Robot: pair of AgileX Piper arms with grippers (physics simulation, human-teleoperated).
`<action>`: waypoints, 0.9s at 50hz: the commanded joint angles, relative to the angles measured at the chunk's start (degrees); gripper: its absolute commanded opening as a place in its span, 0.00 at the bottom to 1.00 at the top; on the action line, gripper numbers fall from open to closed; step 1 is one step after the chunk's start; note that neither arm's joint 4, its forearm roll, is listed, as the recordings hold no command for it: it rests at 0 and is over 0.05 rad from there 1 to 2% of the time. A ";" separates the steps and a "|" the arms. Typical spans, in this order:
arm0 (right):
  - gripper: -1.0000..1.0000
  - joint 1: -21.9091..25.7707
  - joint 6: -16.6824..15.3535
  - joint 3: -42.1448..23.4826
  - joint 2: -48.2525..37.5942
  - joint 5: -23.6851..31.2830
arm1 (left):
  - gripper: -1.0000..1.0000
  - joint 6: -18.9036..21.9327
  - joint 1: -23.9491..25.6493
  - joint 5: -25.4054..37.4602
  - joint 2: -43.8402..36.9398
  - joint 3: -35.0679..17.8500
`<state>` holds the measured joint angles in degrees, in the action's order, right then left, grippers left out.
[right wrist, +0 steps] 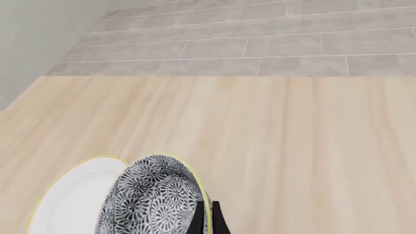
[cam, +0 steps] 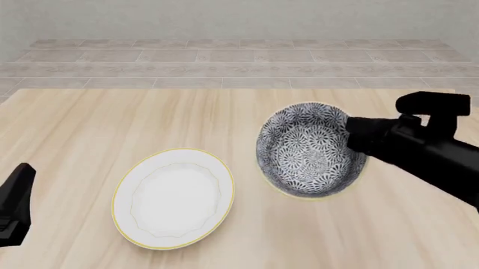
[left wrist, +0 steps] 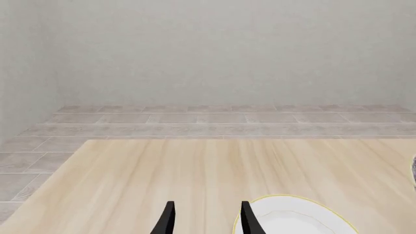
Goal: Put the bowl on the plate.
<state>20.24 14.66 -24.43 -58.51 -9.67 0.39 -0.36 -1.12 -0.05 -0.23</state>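
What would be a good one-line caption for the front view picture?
Right gripper clamps the rim of the tilted patterned bowl, beside the white plate on the wooden table.

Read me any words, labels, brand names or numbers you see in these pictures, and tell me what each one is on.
None: no readable text in any view.
The bowl carries only a grey-and-white floral pattern, no letters.
The plate is plain white with a yellow rim.
The table shows wood grain only.
The right gripper and left gripper are plain black, with no markings visible.
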 commanded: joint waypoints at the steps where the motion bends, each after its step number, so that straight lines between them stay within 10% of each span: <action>1: 0.00 2.29 2.21 -7.62 0.86 7.39 | 1.00 -0.09 0.01 -0.08 0.01 0.00; 45: 0.00 16.90 13.49 -18.90 -12.50 7.71 | 1.00 -0.21 -0.26 -0.77 0.02 0.02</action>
<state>33.96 24.71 -41.28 -67.94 -1.06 0.28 -0.50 -1.67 -0.03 -0.21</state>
